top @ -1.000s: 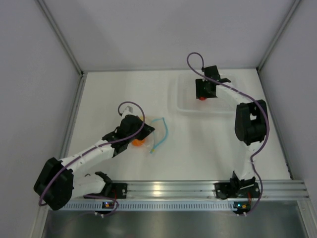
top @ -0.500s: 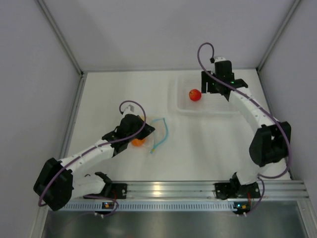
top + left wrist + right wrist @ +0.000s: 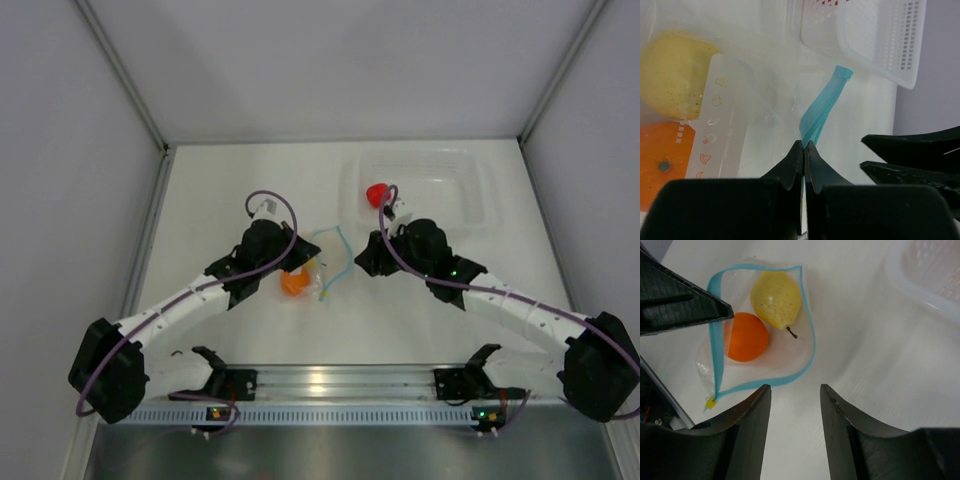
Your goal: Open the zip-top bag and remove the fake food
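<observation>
The zip-top bag (image 3: 788,361) is held up open by my left gripper, its light blue zip strip (image 3: 811,342) forming a loop. The yellow pear (image 3: 776,297) and the orange fruit (image 3: 744,336) are inside it. My left gripper (image 3: 804,146) is shut on the zip strip (image 3: 821,107) at the bag's edge; it shows in the top view (image 3: 303,265) too. My right gripper (image 3: 792,390) is open and empty, just beside the bag's mouth, and also shows in the top view (image 3: 360,262). The red fruit (image 3: 377,192) sits in the white basket (image 3: 482,214).
The white basket stands at the back right, just behind my right gripper; its corner shows in the right wrist view (image 3: 920,292). White walls close in the table on the left, back and right. The arm bases and a metal rail (image 3: 330,382) run along the near edge.
My right arm left the red fruit in the basket and swung up and left to the bag's mouth, jaws open. My left gripper and the bag shifted slightly right.
</observation>
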